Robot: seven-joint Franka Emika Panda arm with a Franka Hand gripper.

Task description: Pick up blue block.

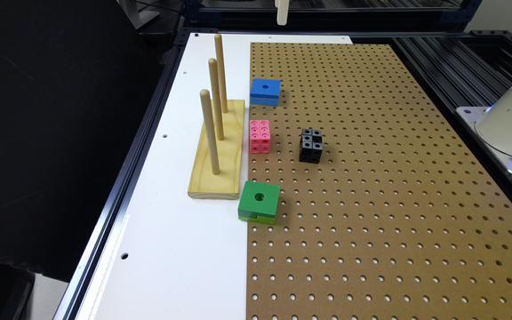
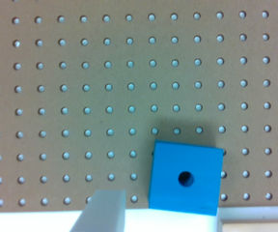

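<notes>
1. We see the blue block (image 1: pixel 265 91) lying flat on the brown pegboard (image 1: pixel 371 178), hole up, right at the board's edge beside the white tabletop (image 1: pixel 167 231). Nothing touches it.
2. Taking the pink cube (image 1: pixel 260 136) as clock centre in the exterior view, the blue block sits at 12 o'clock, the green block (image 1: pixel 259 202) at 6, the black cube (image 1: pixel 311 145) at 3, and the wooden peg stand (image 1: pixel 218 146) at 9.
3. In the wrist view the hand (image 2: pixel 197 212) is spread wide: one pale finger (image 2: pixel 105 210) shows on one side of the blue block (image 2: pixel 186 177), and the other is just a sliver at the frame edge. The block lies between them, clear of both.
4. In the exterior view a pale part (image 1: pixel 282 11) hangs high over the far end of the tabletop; we take it for the hand, well above the block.
5. Our judgement: early stage. The hand is roughly lined up over the block, but descent, closing and lifting are all left.
</notes>
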